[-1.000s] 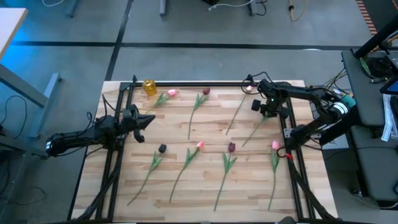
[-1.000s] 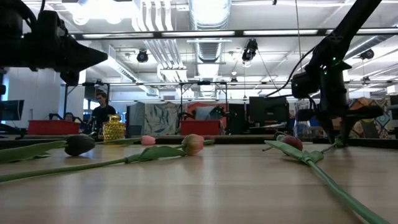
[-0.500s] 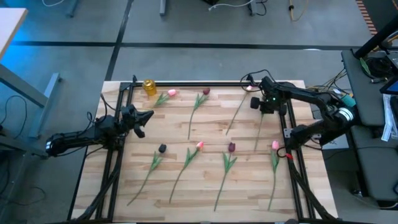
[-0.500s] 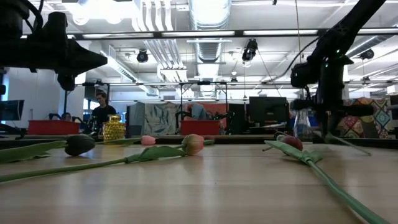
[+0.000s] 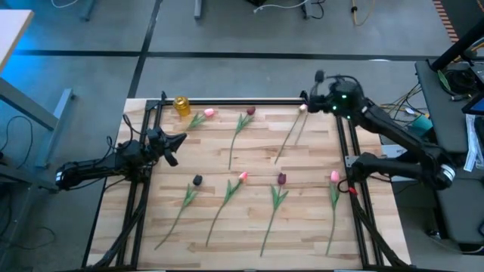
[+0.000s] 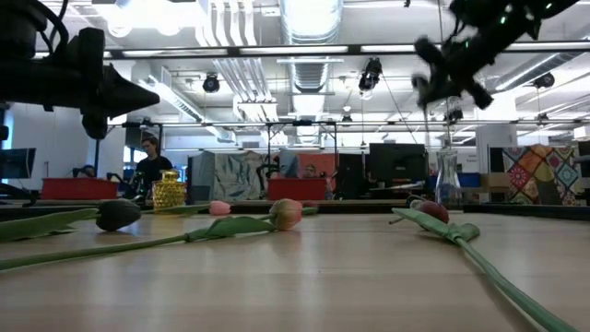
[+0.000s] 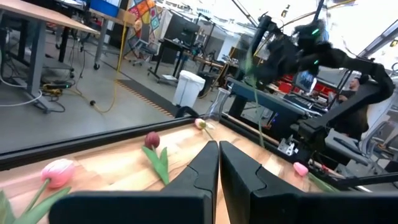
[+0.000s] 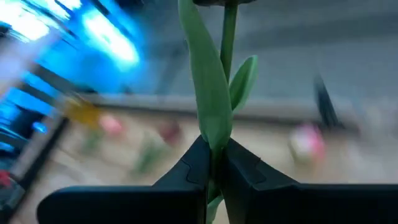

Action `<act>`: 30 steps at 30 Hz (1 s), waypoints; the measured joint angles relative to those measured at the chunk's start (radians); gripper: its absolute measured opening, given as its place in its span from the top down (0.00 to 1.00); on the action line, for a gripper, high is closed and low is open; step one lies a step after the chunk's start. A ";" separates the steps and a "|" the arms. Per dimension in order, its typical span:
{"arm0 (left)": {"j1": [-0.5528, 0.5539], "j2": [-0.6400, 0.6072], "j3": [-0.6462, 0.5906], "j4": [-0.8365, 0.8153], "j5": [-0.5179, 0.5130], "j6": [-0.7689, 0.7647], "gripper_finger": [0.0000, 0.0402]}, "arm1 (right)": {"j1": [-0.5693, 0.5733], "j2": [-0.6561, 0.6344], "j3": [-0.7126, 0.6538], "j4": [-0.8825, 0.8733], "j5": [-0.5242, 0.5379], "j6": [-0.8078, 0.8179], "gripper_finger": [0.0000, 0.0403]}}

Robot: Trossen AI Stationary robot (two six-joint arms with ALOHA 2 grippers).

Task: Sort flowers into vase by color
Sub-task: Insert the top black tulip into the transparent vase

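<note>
My right gripper (image 5: 324, 98) is raised over the table's far right corner and is shut on a tulip with a green stem and leaves (image 8: 214, 93). I cannot tell the colour of its head. The left wrist view shows that stem (image 7: 252, 84) hanging below it. My left gripper (image 5: 172, 145), shut and holding nothing, hovers at the left edge. Pink tulips (image 5: 209, 113) (image 5: 243, 177) (image 5: 334, 176) (image 5: 302, 108) and maroon ones (image 5: 250, 111) (image 5: 281, 178) (image 5: 197, 180) lie flat on the wood. A yellow vase (image 5: 181, 104) stands at the far left, and a clear vase (image 6: 446, 184) at the far right. My right gripper pinches the tulip's stem and a leaf (image 8: 216, 144) between its two fingers, which lie across the stem. The tulip is lifted clear of the table. Its stem runs on past the fingertips (image 8: 227, 37) and hangs free.
A black frame rail (image 5: 227, 102) runs around the table's far and side edges. The wood between the lying stems is bare (image 5: 212, 151). Beyond the far edge is a room with desks, monitors and a person (image 6: 149, 166).
My right gripper has risen and moved toward the table's far right corner, closing on the tulip. The tulip, which lay on the wood near the right edge, is now lifted clear and hangs from the gripper.
</note>
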 joint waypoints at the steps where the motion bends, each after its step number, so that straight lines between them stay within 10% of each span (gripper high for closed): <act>1: 0.000 0.000 0.000 -0.003 0.000 0.000 1.00 | 0.009 -0.021 0.004 0.054 0.013 -0.044 0.96; 13: 0.000 0.033 0.000 -0.004 -0.001 0.000 1.00 | 0.028 -0.071 0.148 0.231 0.388 -0.578 0.96; 30: 0.000 0.069 0.000 -0.004 -0.001 -0.004 1.00 | 0.025 0.102 0.141 0.352 0.581 -0.727 0.96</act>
